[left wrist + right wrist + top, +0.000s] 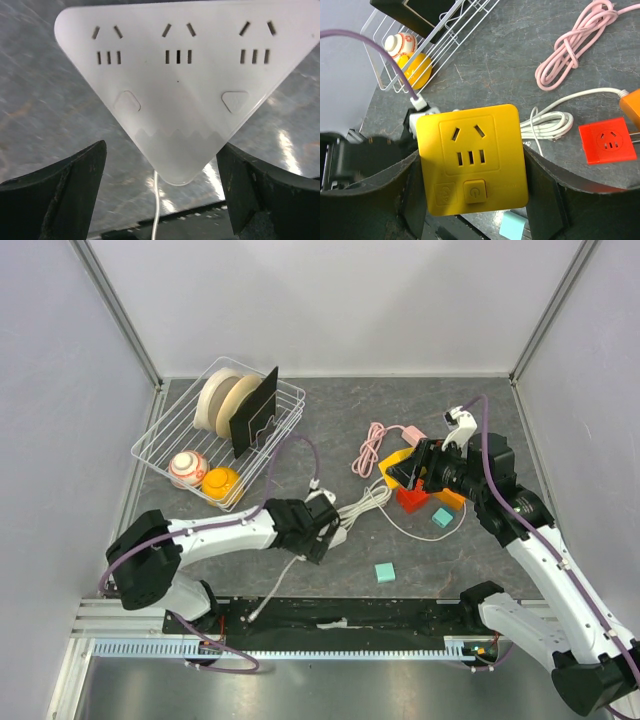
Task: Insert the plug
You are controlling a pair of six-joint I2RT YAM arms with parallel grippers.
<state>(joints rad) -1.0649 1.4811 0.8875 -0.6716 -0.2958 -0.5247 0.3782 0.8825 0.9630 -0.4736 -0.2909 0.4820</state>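
Right gripper (472, 175) pinching yellow socket cube (470, 125) by two opposite sides — socket face toward wrist camera, cube held over right-centre of table (400, 410). Red socket cube (607, 141) on table near it; white cable coil (547, 122) and pink cable (575, 47) close by.

Left gripper (160, 152) spread — fingers straddle narrow end of white triangular power strip (175, 75), which lies flat on table. Left finger clear of strip; right finger close, contact unclear.
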